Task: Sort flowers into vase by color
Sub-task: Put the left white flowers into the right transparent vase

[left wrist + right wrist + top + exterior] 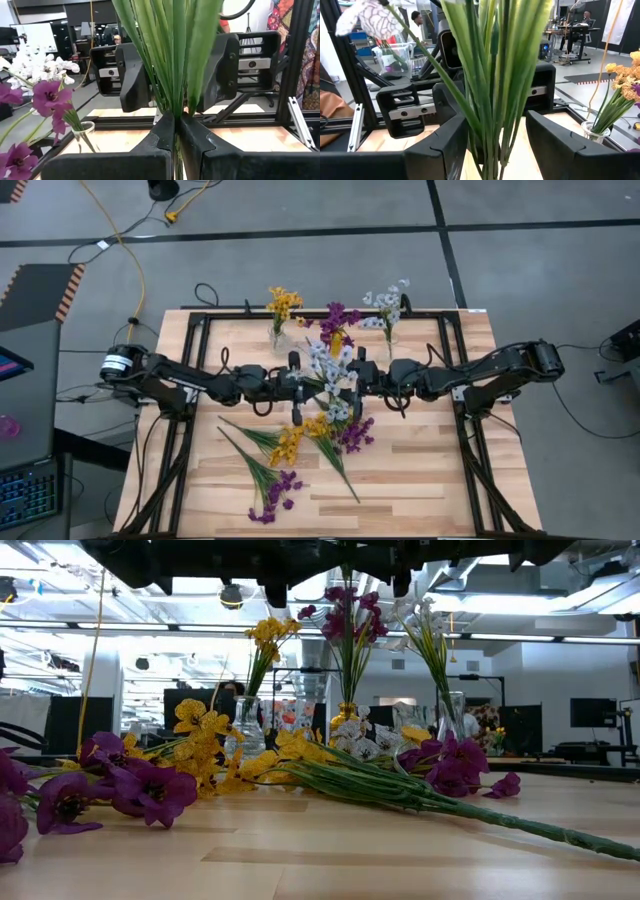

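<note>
Flowers [300, 445] lay loose on the desk [430, 470] below the white sprig [335, 370], which both arms met at mid-desk. Left wrist view: left pincer [176, 131] pressed together, pinching the sprig's stems. Right wrist view: right pincer [495, 130] spread around them.

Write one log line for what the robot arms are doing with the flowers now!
left gripper: shut on white flower sprig | right gripper: open around its stems | three vases: partly filled

Wooden worktop [430, 470] with flowers

Loose yellow and purple flowers [290, 455] lie mid-worktop; three glass vases [279, 332] stand along its far edge.
</note>
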`<control>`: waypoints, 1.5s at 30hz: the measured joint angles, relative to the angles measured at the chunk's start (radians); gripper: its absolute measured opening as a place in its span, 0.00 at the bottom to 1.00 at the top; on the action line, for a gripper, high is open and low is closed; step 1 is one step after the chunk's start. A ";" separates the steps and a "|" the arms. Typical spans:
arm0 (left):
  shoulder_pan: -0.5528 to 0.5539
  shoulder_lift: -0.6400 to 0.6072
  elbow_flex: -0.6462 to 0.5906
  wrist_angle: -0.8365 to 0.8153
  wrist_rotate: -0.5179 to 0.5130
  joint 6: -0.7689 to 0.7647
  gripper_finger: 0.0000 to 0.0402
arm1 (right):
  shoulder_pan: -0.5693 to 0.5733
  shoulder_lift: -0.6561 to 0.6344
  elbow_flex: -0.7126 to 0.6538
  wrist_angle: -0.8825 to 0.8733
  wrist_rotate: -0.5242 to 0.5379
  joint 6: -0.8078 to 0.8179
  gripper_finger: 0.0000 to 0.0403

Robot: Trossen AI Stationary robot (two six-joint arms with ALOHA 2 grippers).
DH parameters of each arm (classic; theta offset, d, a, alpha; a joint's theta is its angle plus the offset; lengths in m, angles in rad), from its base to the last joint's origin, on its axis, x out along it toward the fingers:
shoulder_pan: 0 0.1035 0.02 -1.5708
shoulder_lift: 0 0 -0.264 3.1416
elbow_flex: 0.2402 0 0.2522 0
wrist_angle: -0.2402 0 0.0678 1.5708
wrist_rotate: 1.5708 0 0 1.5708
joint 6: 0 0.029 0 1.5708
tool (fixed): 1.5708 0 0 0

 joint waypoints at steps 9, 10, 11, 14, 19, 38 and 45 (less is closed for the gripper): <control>0.000 0.000 0.000 -0.011 0.000 -0.005 0.00 | 0.000 0.000 0.000 -0.001 0.000 0.000 0.49; 0.000 0.000 0.000 -0.011 0.000 -0.005 0.00 | 0.000 0.000 0.000 -0.001 0.000 0.000 0.46; 0.000 0.000 0.000 -0.012 0.000 -0.006 0.00 | 0.000 0.000 0.000 0.000 0.000 0.000 0.44; 0.001 0.000 0.000 -0.015 -0.002 -0.007 0.00 | 0.000 0.000 0.000 -0.001 0.000 0.000 0.36; 0.001 0.000 0.000 -0.015 -0.004 -0.006 0.00 | 0.000 0.000 0.000 -0.001 -0.001 -0.001 0.23; 0.005 -0.024 -0.001 -0.061 -0.056 0.042 0.40 | 0.011 -0.167 0.000 -0.260 0.125 -0.010 0.11; 0.005 -0.042 -0.001 -0.130 -0.055 0.044 0.44 | 0.060 -0.332 0.000 -0.489 0.340 -0.026 0.11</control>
